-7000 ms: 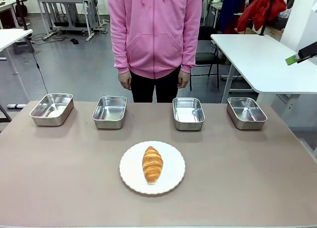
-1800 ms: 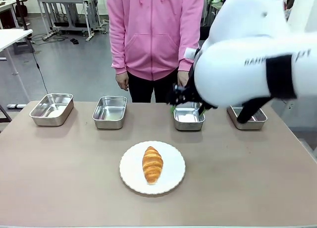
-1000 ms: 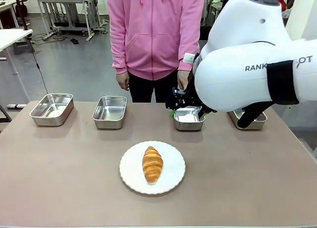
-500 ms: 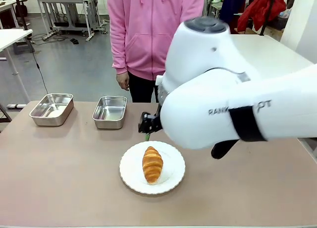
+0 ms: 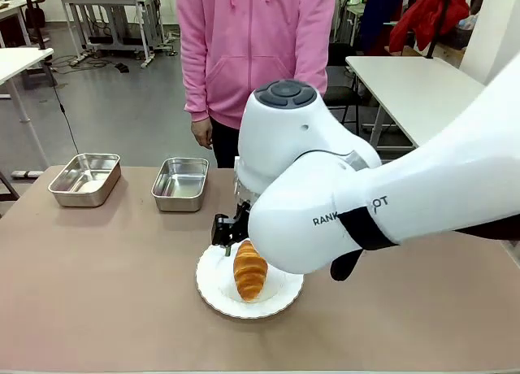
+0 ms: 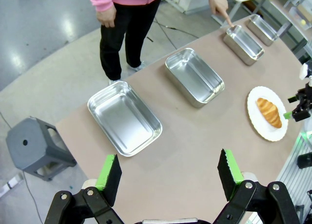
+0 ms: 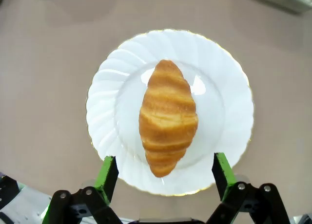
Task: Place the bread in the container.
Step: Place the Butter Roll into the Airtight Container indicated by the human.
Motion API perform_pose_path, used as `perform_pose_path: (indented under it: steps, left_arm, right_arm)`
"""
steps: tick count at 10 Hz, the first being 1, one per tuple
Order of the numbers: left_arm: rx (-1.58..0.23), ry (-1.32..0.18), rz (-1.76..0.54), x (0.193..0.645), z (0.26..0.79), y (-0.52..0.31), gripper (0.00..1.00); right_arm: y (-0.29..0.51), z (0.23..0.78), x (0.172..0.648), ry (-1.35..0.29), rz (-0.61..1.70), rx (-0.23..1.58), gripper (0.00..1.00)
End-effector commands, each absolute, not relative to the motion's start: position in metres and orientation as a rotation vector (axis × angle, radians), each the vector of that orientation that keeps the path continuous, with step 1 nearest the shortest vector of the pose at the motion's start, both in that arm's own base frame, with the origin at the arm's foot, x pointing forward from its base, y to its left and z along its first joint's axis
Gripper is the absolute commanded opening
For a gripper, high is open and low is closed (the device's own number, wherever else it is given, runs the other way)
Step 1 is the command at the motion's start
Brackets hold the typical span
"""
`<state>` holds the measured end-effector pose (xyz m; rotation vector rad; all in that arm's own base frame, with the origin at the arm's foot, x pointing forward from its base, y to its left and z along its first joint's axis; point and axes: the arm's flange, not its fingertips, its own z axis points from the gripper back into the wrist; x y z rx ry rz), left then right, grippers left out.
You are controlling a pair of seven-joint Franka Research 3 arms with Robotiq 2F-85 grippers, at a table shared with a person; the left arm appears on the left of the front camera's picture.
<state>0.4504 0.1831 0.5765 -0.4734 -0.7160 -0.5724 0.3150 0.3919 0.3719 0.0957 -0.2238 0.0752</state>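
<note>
The bread, a golden-brown croissant (image 5: 249, 270) (image 7: 168, 117) (image 6: 269, 112), lies on a round white plate (image 5: 213, 291) (image 7: 105, 112). My right gripper (image 5: 231, 237) (image 7: 165, 171) hangs open just above it, with one green pad on each side of the croissant's near end and nothing held. Four steel trays stand in a row at the far side. In the left wrist view a person's finger (image 6: 227, 22) touches the rim of the third tray (image 6: 242, 37). My left gripper (image 6: 169, 175) is open, high above the table's left end.
The two left trays (image 5: 84, 179) (image 5: 180, 184) show in the front view; my right arm hides the other two. A person in a pink hoodie (image 5: 252, 49) stands at the far edge. A grey stool (image 6: 31, 146) sits beside the table.
My right arm has swung left from the third tray and come down over the plate, so its open gripper now brackets the croissant.
</note>
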Motion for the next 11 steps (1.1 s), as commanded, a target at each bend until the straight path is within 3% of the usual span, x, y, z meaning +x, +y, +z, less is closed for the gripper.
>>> perform_pose_path:
  steps: [1, 11]
  left_arm:
    - [-0.47, -0.72, -0.576, 0.45, 0.578, 0.184, 1.0]
    - [-0.47, -0.72, -0.576, 0.45, 0.578, 0.184, 1.0]
  right_arm:
    - [0.416, 0.354, 0.327, -0.241, 0.043, 0.092, 1.0]
    - [0.421, 0.289, 0.343, -0.23, -0.02, 0.015, 1.0]
